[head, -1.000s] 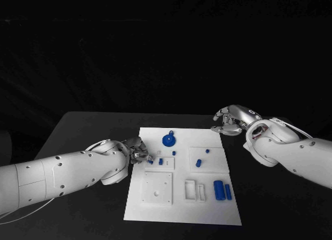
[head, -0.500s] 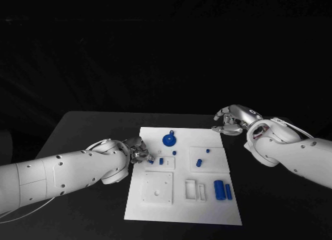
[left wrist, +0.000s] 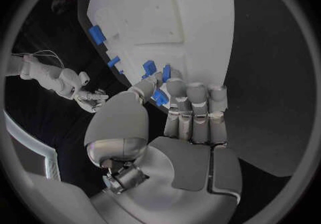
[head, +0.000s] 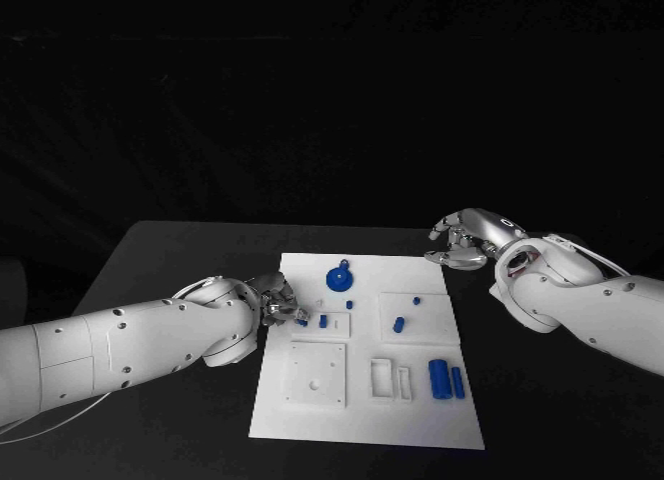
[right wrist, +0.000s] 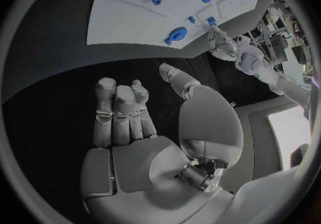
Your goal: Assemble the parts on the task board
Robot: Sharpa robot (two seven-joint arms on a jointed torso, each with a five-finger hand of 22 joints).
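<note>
My left robot hand (left wrist: 175, 107) pinches a small blue part (left wrist: 159, 95) at the task board's (head: 419, 420) left edge. My right robot hand (head: 462, 240), curled and empty, hangs off its far right corner. Next I'd seat the part carefully.

My head camera looks down on the task board (head: 364, 350) from afar, while both close wrist cameras share it from opposite sides.

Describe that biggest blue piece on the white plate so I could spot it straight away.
Start at the white task board in the middle of the black table and go to its far end. There lies the round blue part, a disc with a small tab; its blue neighbours are tiny pegs or slim cylinders.
</note>
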